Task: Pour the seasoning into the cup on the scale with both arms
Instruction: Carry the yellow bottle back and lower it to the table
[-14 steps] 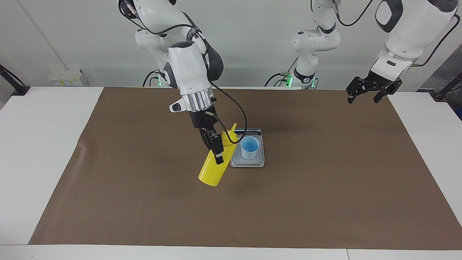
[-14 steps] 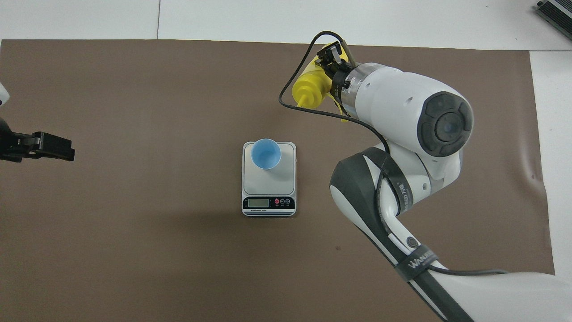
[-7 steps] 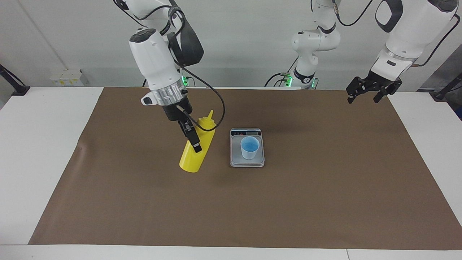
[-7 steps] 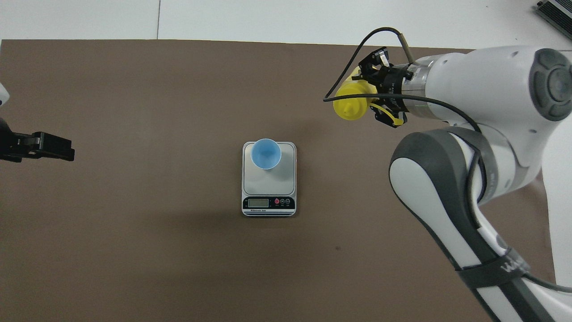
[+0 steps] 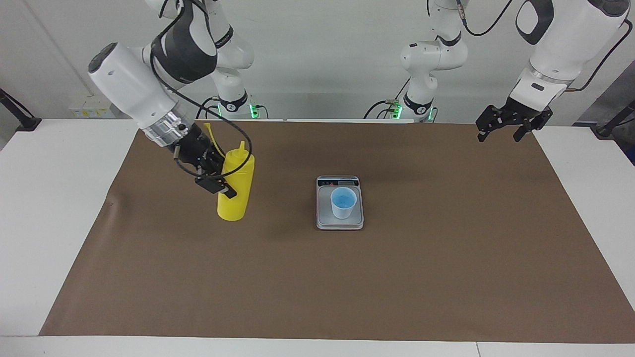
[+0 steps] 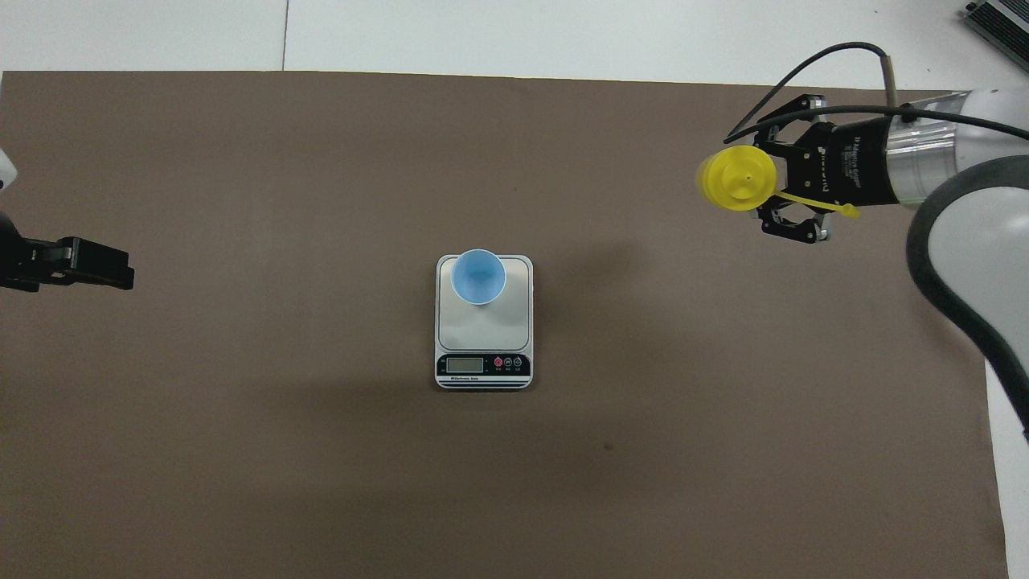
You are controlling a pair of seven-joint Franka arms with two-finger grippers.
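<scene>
While the left claw stays out of it in the air toward the left arm's end of the tabletop [image 5: 59,198], the facing view shows the right claw clenched around the yellow seasoning bottle [image 5: 236,187], and that bottle stands nearly upright, nozzle up, its base at or just above the brown mat [image 5: 421,277] — contact with the mat is too close to call. Well apart from it, at the middle of the mat, sits the scale [image 5: 340,218], display strip on the edge nearer the robots, and the pale blue cup [image 5: 343,203] stands upright on its weighing plate. Over at the left arm's end, the left claw [image 5: 513,126] hangs in the air above the mat's side edge, fingers spread wide, grasping nothing; that arm waits.

Switching to the overhead view: the seasoning bottle [image 6: 739,179] is seen straight down its cap, the thin tethered cap stick trailing out toward the right claw [image 6: 778,191], whose links wrap the bottle from both sides. Scale [image 6: 484,338] dead centre, with the cup [image 6: 478,276] on the part of the plate farther from the robots, blue inside showing. The left claw [image 6: 96,264] pokes in from the edge, just its dark tip in sight.
</scene>
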